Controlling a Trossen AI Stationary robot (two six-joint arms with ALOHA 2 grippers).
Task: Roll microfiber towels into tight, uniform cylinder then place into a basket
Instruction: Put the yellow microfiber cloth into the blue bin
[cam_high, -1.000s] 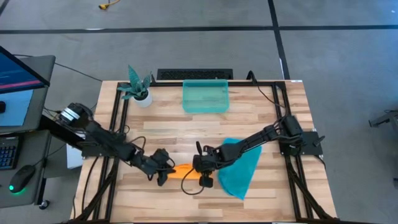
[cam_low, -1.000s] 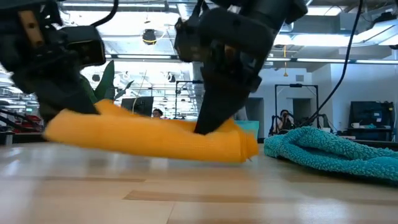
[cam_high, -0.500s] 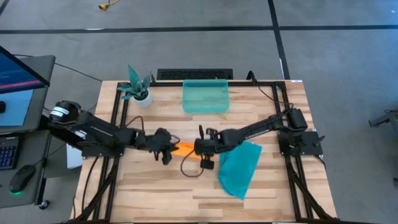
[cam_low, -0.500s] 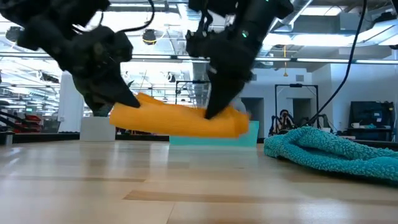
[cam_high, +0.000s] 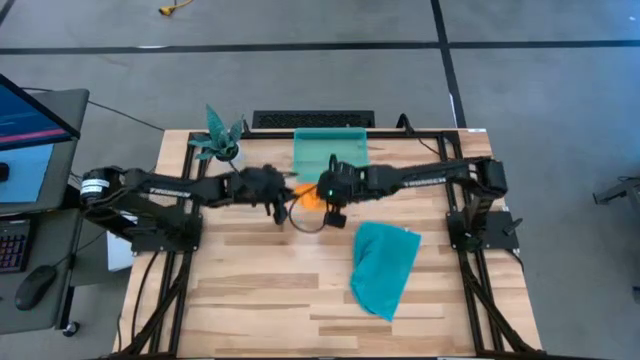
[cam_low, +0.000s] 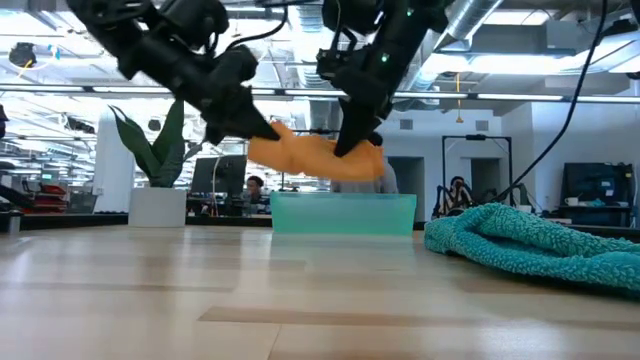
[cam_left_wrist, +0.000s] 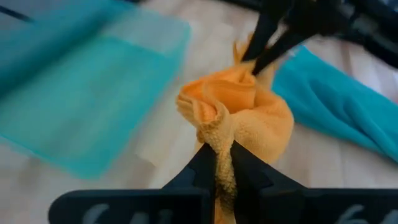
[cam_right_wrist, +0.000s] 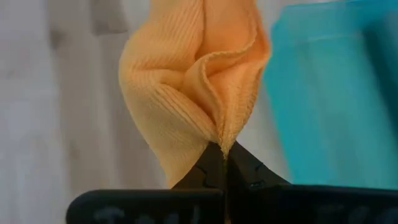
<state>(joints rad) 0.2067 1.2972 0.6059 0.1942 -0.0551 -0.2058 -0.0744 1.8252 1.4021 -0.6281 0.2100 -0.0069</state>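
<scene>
Lifted clear of the table and carried back across it within the last second — orange towel roll (cam_low: 315, 160) now hanging just at the near wall of the basket (cam_high: 331, 142), no longer down near the front edge. Pinched at one end by the left gripper (cam_high: 281, 197) and at the other by the right gripper (cam_high: 328, 196), both clamped tight on cloth. Probably only the drop-in left for this one — teal towel (cam_high: 385, 268) lying rumpled, unrolled, well apart.

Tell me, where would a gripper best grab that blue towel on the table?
Probably from above, at a raised fold near the edge of the blue towel. It lies flat and rumpled, so only a pinched ridge gives a hold; both grippers are busy carrying the orange roll.
</scene>
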